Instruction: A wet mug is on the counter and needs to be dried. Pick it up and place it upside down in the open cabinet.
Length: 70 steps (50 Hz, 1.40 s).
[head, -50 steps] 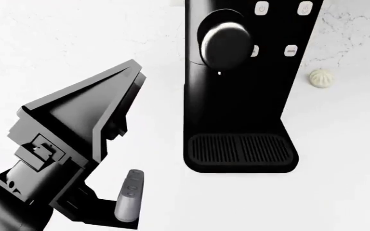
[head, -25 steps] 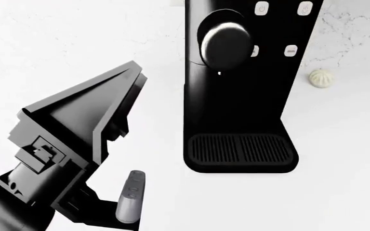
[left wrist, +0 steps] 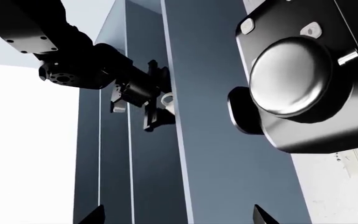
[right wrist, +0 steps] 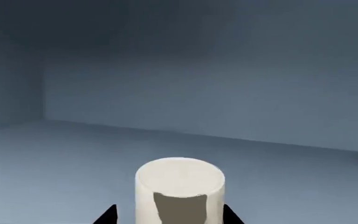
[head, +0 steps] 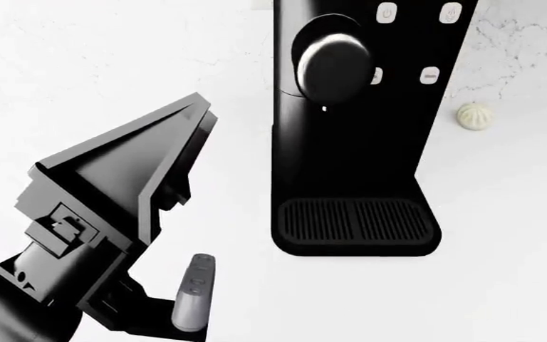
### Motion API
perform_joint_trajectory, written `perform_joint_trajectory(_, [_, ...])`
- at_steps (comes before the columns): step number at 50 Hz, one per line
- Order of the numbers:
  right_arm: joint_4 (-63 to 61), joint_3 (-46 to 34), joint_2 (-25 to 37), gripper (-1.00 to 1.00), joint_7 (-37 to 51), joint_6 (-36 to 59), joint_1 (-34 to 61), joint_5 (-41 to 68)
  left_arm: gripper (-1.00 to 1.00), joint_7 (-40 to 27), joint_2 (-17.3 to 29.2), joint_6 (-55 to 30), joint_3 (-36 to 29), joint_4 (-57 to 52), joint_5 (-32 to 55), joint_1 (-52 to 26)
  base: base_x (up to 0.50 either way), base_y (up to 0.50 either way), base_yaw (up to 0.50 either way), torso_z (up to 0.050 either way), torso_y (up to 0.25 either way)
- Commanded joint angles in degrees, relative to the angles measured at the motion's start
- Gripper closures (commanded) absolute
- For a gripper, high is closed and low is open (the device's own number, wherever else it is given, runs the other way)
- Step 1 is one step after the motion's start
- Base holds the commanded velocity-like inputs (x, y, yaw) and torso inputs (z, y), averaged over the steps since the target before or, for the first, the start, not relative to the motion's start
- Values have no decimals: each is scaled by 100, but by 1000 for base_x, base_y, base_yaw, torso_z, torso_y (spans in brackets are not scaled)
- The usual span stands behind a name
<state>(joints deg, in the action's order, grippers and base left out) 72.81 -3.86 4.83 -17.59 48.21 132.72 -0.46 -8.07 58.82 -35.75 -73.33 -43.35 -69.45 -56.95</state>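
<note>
Left wrist view: the far right pincer (left wrist: 157, 105) is small and dark, its grip unreadable. Head view: the left pincer (head: 164, 235) is half cut off, state unclear. Right wrist view: the mug (right wrist: 180, 190) stands on the cabinet shelf (right wrist: 54, 158), between fingertips (right wrist: 107, 215) at 6 o'clock; whether they grip it is hidden.

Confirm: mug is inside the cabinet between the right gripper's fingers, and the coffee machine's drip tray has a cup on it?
Not quite. In the head view the coffee machine's drip tray is bare. The mug is in the cabinet between the right gripper's fingers.
</note>
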Motion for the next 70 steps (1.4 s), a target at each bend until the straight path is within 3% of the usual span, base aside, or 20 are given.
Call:
perform_joint_trajectory(1, [211,-77,48,-100,115,72,-258,-24,-100,2,14,-12,26,-20,10,19,0,0,0,0,0])
perform_joint_trajectory(30, [-252,-326,360,-100,-90,628,144,-123,-100,-77,33,-96,60,-42,-15,167,0,0,0,0,0])
perform_joint_trajectory(45, [-2353,-327,470,-100,-795,2414,8,134,-100,20,74,-165,135,-162,-26,165,0,0,0,0,0])
perform_joint_trajectory(58, [-2770,-310,526,-100,-924,2833,217,158,-100,86,74,-180,158,-225,-71,180,0,0,0,0,0])
perform_joint_trajectory(70, [-4416,-426,768,-100,-1639,4132,89,-201,-100,178,60,-237,229,-286,101,165,0,0,0,0,0])
